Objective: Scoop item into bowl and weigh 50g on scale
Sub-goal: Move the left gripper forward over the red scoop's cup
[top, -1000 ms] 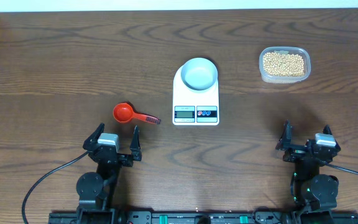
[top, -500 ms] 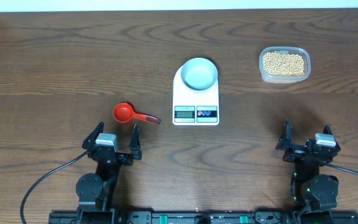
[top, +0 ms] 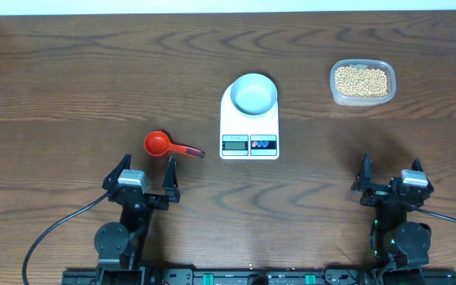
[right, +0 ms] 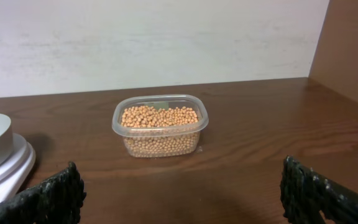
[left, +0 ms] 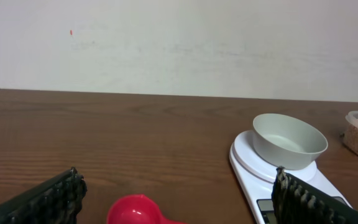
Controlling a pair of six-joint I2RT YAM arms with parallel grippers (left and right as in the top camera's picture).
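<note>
The big brown wooden table [top: 70, 79] fills most of the view from above, and a white wall stands behind its far edge. Two robot arms sit at the near edge, one on each side. The left gripper [top: 147, 163] is held high above the table with its two black fingers [left: 42, 202] spread wide apart, and there is nothing between them. The right gripper [top: 390, 168] is the same, with its fingers spread wide and nothing in them. In the middle of the table lies the flat white scale [top: 249, 125], with its little screen and two round buttons on the edge that faces the arms. Far off to the right, well apart from the scale, sits a clear plastic tub [right: 160, 132]. The small pale blue bowl [top: 255, 93] stands on the far part of the scale, and it looks bare inside. A red scoop [top: 158, 143] lies on the table to the left of the scale, just in front of the left gripper, with its short handle pointing to the right toward the scale. The little round yellow beans [top: 361, 80] are all in the tub, piled up close to its rim.
</note>
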